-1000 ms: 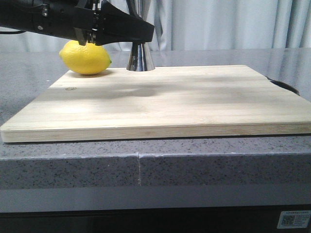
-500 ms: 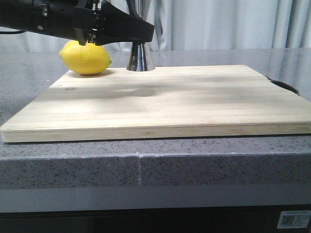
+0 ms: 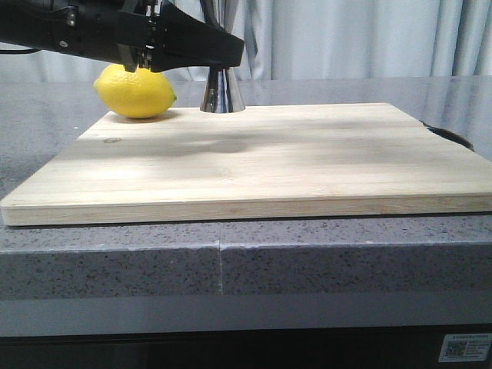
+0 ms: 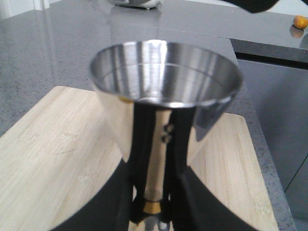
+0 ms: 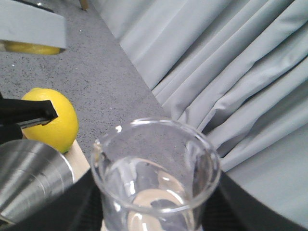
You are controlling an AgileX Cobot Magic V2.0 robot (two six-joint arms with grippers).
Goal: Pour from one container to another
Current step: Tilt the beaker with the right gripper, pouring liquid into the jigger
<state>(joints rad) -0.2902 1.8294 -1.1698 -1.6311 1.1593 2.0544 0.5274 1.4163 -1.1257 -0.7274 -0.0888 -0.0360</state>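
Nearest you, the pale wooden cutting board (image 3: 254,157) on the grey speckled desk (image 3: 231,261) lies bare in front. At its far edge, your left jaws (image 3: 231,52) are clamped on the waist of the shiny steel hourglass jigger (image 4: 163,96), beside the round yellow lemon (image 3: 135,91). Your right jaws grip the small clear glass beaker (image 5: 156,178), held above and just beside the jigger's rim. Tilt too soon and you may spill onto the board.

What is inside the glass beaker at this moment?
The beaker looks empty: only clear glass and its bottom show. Its lowest part is cut off from view, so a thin layer of liquid cannot be excluded.
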